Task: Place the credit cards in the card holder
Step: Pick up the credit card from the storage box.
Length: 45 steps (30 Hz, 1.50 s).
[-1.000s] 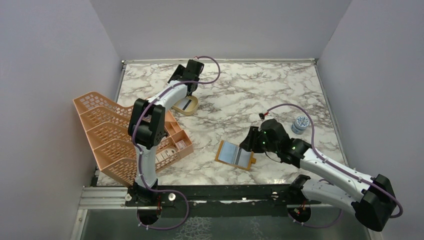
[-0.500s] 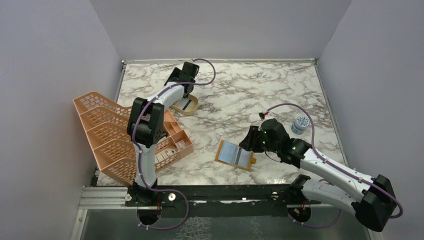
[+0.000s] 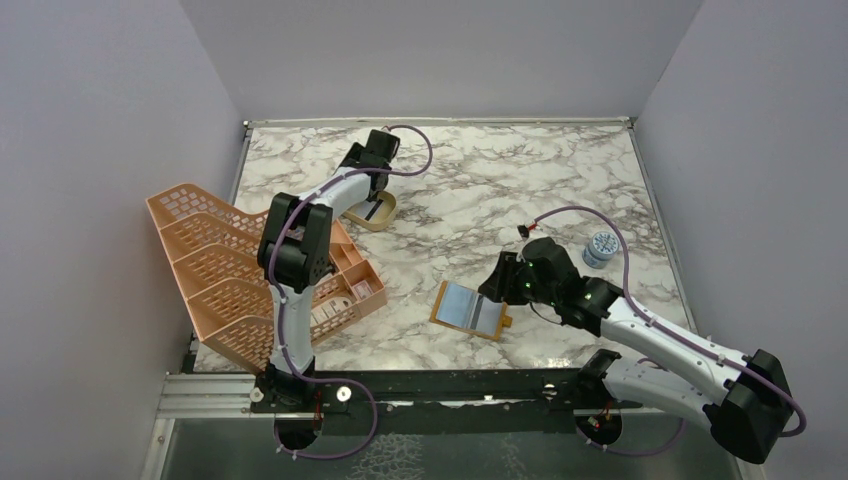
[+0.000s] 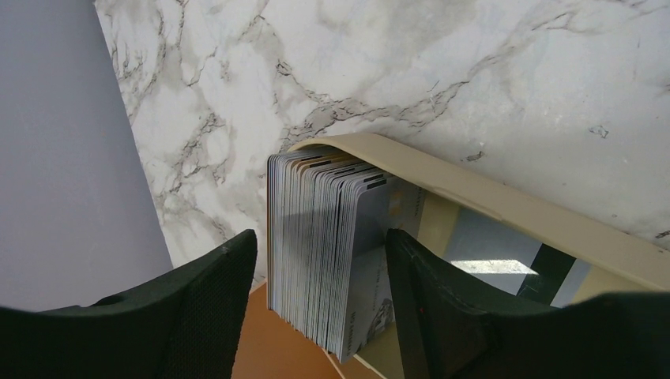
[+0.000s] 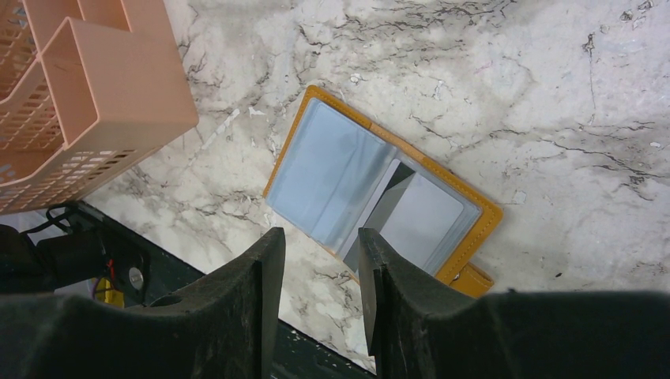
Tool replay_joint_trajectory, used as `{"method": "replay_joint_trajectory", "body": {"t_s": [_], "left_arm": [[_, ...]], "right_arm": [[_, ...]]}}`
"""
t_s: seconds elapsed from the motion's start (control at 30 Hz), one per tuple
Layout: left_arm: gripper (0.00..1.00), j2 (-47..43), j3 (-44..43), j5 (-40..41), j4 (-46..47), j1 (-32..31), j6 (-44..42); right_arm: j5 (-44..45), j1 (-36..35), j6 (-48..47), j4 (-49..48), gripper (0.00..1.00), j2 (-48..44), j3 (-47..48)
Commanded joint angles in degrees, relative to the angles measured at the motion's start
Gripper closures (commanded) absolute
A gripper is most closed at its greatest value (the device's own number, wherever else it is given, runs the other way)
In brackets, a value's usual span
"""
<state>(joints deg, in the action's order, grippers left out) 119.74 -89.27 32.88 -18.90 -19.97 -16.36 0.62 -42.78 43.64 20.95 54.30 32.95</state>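
Many credit cards [image 4: 316, 253] upright in dish [image 4: 482, 199]

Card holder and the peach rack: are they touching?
Apart. The right wrist view shows bare marble tabletop between the card holder and the rack.

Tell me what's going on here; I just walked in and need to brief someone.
The left end effector straddles a stack of credit cards standing on edge in a tan dish, jaws open. The right end effector hovers open over the card holder, which lies unfolded on the marble table.
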Motion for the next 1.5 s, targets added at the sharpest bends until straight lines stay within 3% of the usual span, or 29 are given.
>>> {"method": "replay_joint_trajectory", "body": {"t_s": [0.0, 0.67, 1.0, 1.23, 1.47], "left_arm": [[0.39, 0.54, -0.14, 0.59, 0.71, 0.02, -0.15], [0.63, -0.52, -4.09, 0.93, -2.63, -0.22, 1.16], [0.99, -0.42, -6.57, -2.83, -6.75, -0.73, 3.23], [1.0, -1.8, -11.27, -8.65, -14.53, -1.06, 7.93], [1.0, -7.32, -10.62, -15.24, -18.29, -1.33, 14.97]], "right_arm": [[1.57, -0.28, -0.57, -0.65, 0.61, -1.01, 0.82], [1.54, -0.28, -0.32, -0.43, 0.61, -1.68, 0.57], [1.17, -0.28, 0.04, -0.06, 0.61, -2.33, 0.52], [-0.27, -0.28, -0.66, -1.4, 0.61, -3.49, -0.35], [-2.21, -0.28, -1.92, -0.5, 0.61, -4.72, 0.87]]}}
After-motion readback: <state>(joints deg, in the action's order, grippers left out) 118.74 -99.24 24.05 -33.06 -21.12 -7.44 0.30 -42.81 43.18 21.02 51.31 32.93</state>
